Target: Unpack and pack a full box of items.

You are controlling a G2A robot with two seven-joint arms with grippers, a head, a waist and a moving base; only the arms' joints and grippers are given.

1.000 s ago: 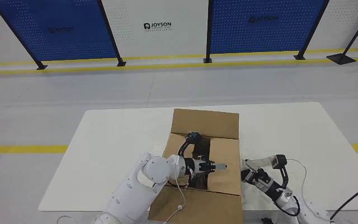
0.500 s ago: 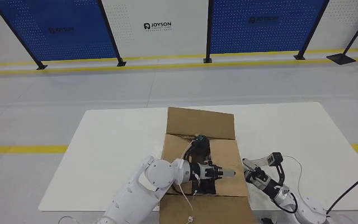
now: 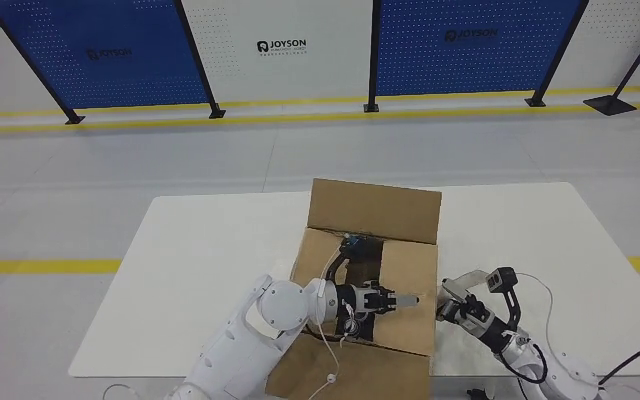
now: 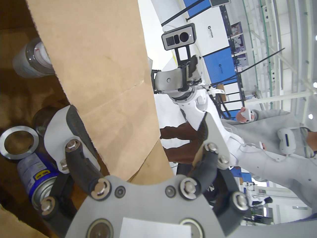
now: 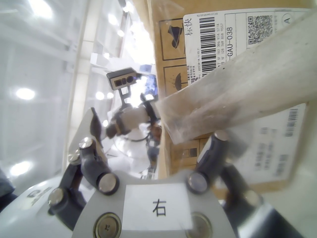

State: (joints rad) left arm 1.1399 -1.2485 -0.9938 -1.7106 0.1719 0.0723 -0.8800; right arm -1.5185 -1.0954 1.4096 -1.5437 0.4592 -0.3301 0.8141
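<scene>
Unpacking stage, opening the lid; nothing is out yet.

- Cardboard box (image 3: 375, 210) sits mid white table (image 3: 200, 250), mouth up. Long axis looks to run away from the robot, slightly skewed, though spread flaps make that hard to judge.
- Left gripper (image 4: 138, 115) wide, straddling the right-hand flap (image 4: 99, 50): 1 finger inside, 1 outside, not pinching.
- Right gripper (image 5: 156, 125) wide, just beside the labelled outer wall, where a loose tape strip (image 5: 247, 82) hangs.
- Inside: blue spray can (image 4: 34, 174), capped bottle (image 4: 29, 58).

Next, probably: fold the flap outward, then reach for 1 item.
</scene>
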